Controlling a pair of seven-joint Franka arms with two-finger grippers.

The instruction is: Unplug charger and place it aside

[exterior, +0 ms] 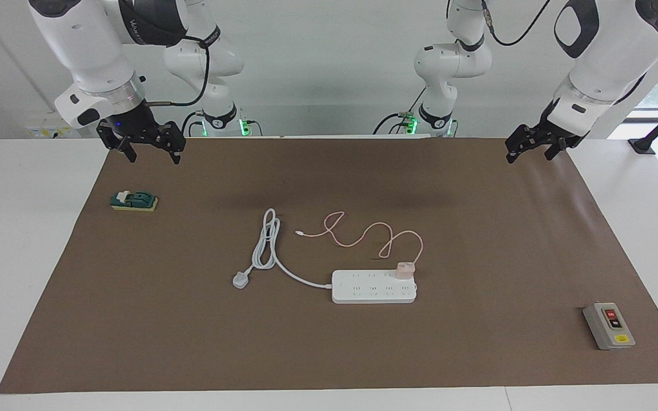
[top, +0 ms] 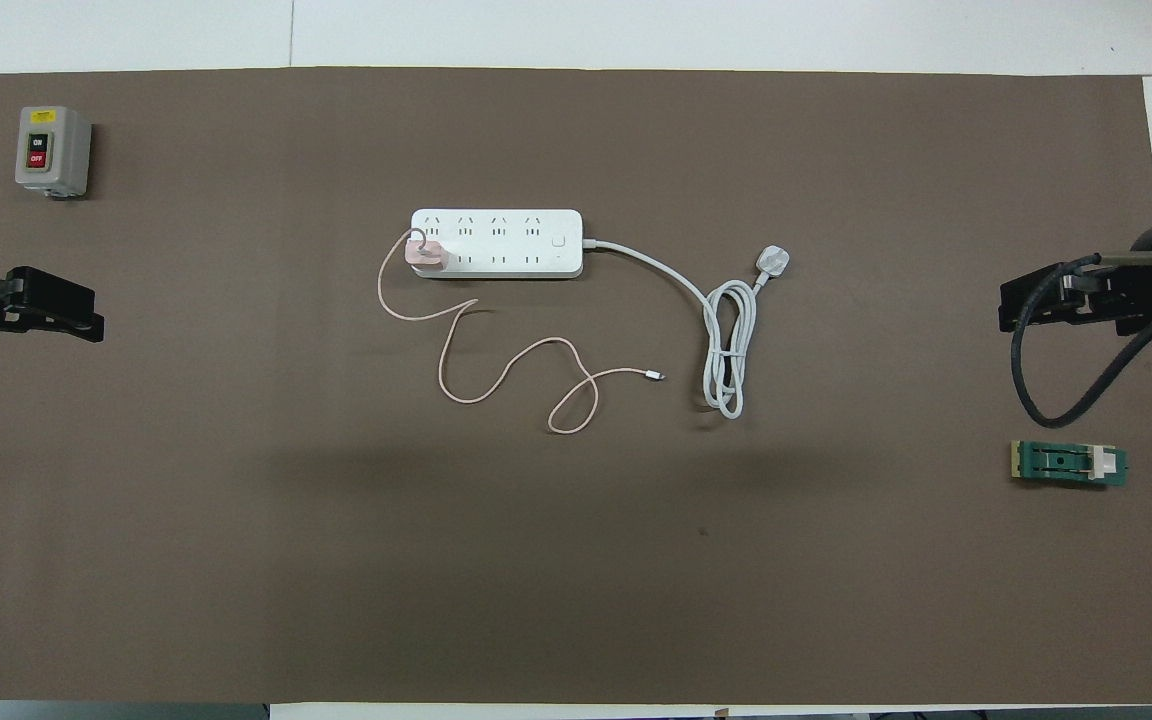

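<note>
The pale-pink charger (exterior: 405,269) is plugged into the white power strip (exterior: 363,288), in the socket row nearer the robots at the strip's end toward the left arm. Its thin pink cable (exterior: 363,233) loops on the mat nearer the robots. The charger (top: 426,254), strip (top: 506,245) and cable (top: 496,375) also show in the overhead view. My right gripper (exterior: 153,155) is open and hangs over the mat's edge at the right arm's end, also seen in the overhead view (top: 1004,310). My left gripper (exterior: 529,156) is open over the left arm's end, also seen overhead (top: 96,322). Both are far from the charger.
The strip's thick white cord and plug (exterior: 240,279) lie coiled toward the right arm's end. A grey box with red and black buttons (exterior: 609,325) sits farther out at the left arm's end. A green block (exterior: 133,201) lies below the right gripper. A brown mat (exterior: 192,342) covers the table.
</note>
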